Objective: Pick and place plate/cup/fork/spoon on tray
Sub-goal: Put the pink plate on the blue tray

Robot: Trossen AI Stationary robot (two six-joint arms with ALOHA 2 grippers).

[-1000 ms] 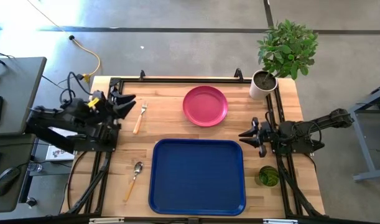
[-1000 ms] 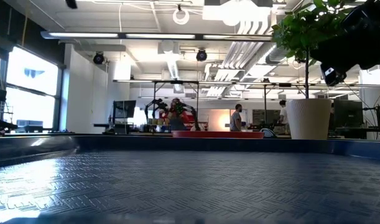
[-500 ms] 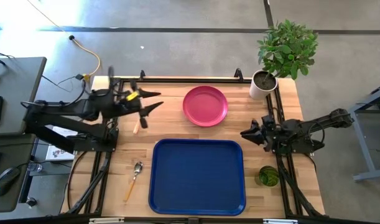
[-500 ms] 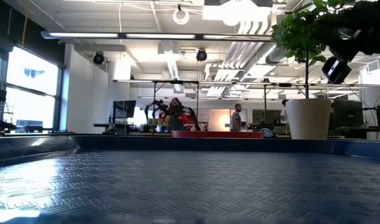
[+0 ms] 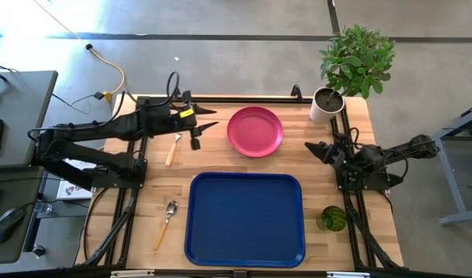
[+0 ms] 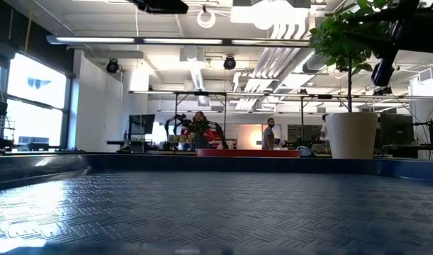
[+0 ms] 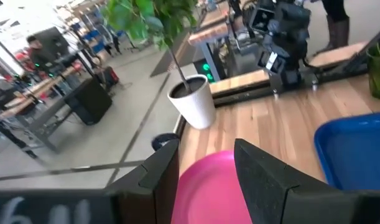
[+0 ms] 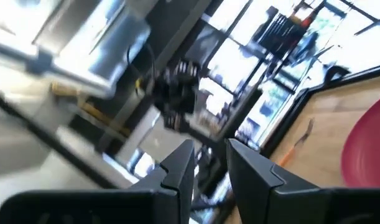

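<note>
Left pincer (image 5: pixel 207 129) has swung over beside the round pink plate (image 5: pixel 255 131), open and empty (blue rectangular tray (image 5: pixel 246 218) still bare).

The wooden table (image 5: pixel 143 239) carried the tray (image 5: pixel 245 218), plate (image 5: pixel 255 131), fork (image 5: pixel 173 148), spoon (image 5: pixel 167 220), cup (image 5: pixel 334 218) and a potted plant (image 5: pixel 327 104), all apart.

Bare tray (image 5: pixel 246 220); plant pot (image 5: pixel 325 105) beside plate (image 5: pixel 255 131)
</note>
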